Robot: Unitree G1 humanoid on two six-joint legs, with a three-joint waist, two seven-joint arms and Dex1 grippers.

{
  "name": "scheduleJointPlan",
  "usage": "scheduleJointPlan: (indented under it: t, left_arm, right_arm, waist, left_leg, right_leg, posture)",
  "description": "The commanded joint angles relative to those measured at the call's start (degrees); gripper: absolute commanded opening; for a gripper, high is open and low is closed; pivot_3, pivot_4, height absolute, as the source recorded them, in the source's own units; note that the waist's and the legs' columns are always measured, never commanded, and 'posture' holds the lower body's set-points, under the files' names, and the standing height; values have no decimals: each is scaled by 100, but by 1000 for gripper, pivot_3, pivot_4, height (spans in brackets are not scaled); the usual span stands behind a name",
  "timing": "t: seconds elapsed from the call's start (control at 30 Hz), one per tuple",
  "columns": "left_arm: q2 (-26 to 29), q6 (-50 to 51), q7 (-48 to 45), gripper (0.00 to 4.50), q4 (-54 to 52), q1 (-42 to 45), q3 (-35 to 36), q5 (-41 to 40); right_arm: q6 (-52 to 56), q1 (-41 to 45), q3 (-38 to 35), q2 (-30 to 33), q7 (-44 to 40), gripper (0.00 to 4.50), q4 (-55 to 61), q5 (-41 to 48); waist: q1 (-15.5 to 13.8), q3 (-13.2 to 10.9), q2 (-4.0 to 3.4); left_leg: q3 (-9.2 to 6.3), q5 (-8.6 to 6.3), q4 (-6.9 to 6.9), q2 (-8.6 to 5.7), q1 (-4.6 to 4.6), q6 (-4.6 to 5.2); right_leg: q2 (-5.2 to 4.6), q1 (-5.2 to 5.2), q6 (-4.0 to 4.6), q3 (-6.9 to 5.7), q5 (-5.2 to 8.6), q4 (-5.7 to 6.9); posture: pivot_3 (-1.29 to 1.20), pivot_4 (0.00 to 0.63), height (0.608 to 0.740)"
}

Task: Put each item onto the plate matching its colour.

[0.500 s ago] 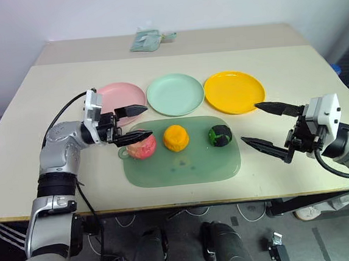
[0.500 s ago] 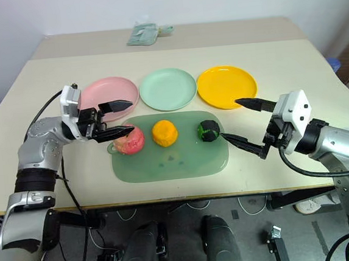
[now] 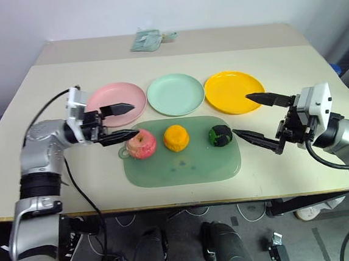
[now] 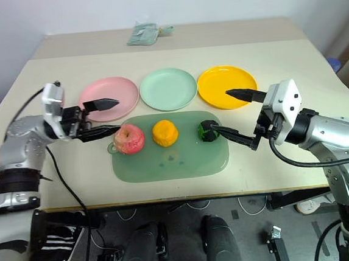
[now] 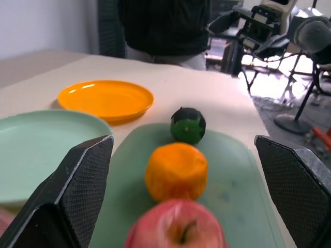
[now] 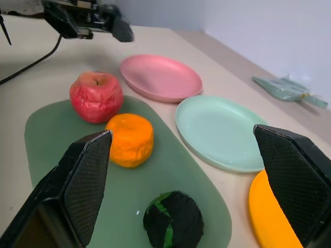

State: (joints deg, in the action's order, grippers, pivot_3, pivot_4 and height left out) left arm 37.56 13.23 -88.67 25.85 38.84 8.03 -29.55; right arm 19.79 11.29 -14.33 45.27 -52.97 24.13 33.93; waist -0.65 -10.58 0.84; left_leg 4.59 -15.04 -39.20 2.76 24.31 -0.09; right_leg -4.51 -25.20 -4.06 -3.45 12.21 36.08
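On the green mat (image 3: 184,166) lie a pink-red apple (image 3: 141,144), an orange lumpy fruit (image 3: 176,137) and a dark green-black ball (image 3: 219,135), in a row from left to right. Behind the mat sit the pink plate (image 3: 118,103), the mint green plate (image 3: 175,94) and the orange-yellow plate (image 3: 234,91), all bare. My left gripper (image 3: 135,119) is open and level, just left of the apple and apart from it. From the right, my open right gripper (image 3: 240,115) points at the ball, its lower fingertip a short way from it.
A teal packet (image 3: 148,40) lies at the table's far edge. The mat's front edge is close to the table's near edge. Bare tabletop lies to the left of the pink plate and to the right of the orange-yellow plate.
My left gripper has drawn back to the left, off the apple, which now stands free on the mat. My right gripper has moved left towards the ball.
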Motion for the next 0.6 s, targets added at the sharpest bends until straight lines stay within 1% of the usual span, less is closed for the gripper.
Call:
scheduleJointPlan:
  t: [0.03,0.2,0.33,0.47,0.6]
  left_arm:
    - [188,42,-71,4500,-121,-47,207,-159]
    - [218,-26,21,4500,-249,-286,272,-178]
    - [252,-124,48,4500,-407,-600,247,-117]
    - [267,-314,65,4500,-408,-679,157,40]
    - [185,-705,72,4500,-119,-539,46,304]
  right_arm:
    - [-147,230,63,-67,-70,4465,-43,30]
    - [-231,412,261,-153,-59,4465,-142,-74]
    - [-248,414,242,-181,-65,4465,-91,-42]
    - [-103,108,190,-123,-169,4465,124,131]
    - [231,-94,135,-23,-181,4465,377,440]
  waist:
    - [-6,0,0]
    - [-4,0,0]
    - [-3,0,0]
    - [-20,0,0]
    - [-10,0,1]
  left_leg:
    - [1,0,0,0,0,0]
    - [2,0,0,-1,2,0]
    - [2,0,0,0,2,0]
    - [2,0,0,0,2,0]
    - [4,0,-1,-1,2,0]
  right_leg:
    - [0,0,0,0,0,0]
    - [-3,1,0,0,0,-2]
    - [-3,-1,-2,0,-1,1]
    - [-3,-1,0,-1,0,1]
    - [-6,1,2,0,1,-1]
  posture:
    - [0,150,740]
    - [0,150,740]
    - [0,150,740]
    - [0,150,740]
    - [0,150,740]
